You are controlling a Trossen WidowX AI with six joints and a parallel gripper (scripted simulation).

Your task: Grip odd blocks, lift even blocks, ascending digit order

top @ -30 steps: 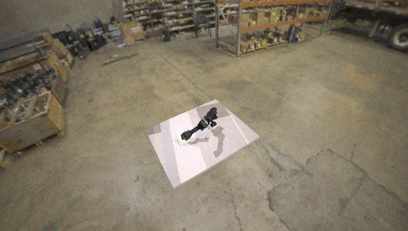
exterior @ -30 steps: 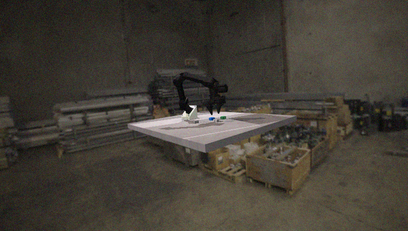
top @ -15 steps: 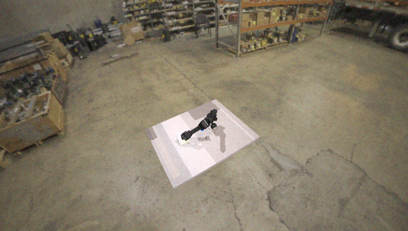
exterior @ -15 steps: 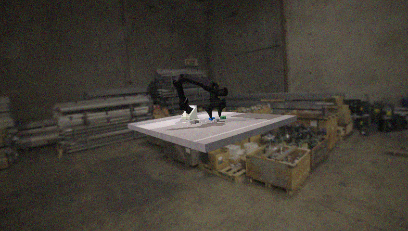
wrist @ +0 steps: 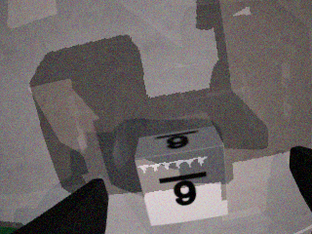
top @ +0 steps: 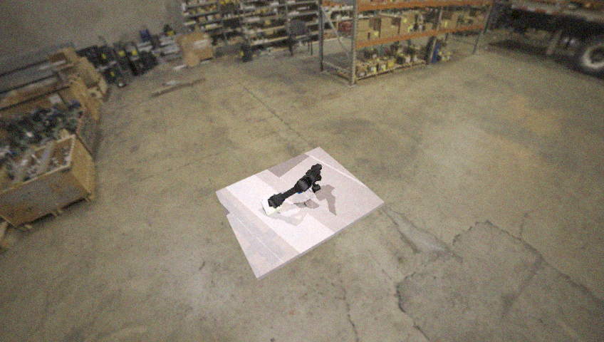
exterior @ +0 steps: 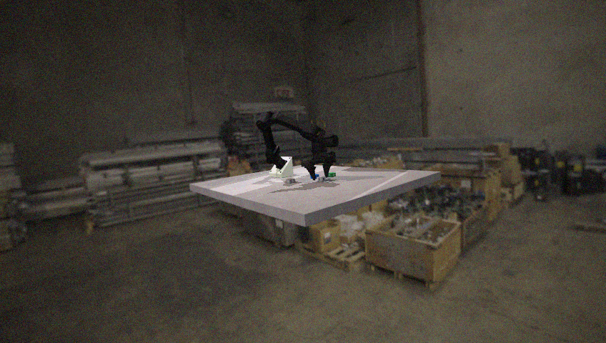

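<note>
I am holding the gripper point(wrist: 195, 221) low over the table point(exterior: 323, 204) with its fingers spread wide and gripping nothing. The white block point(wrist: 183, 178), printed with an underlined digit that reads as a 6 or a 9, is sitting on the table just ahead of the fingertips, centred in the gap between them and touching neither. A green block point(exterior: 331, 174) is resting just beside the hand in the exterior view.
</note>
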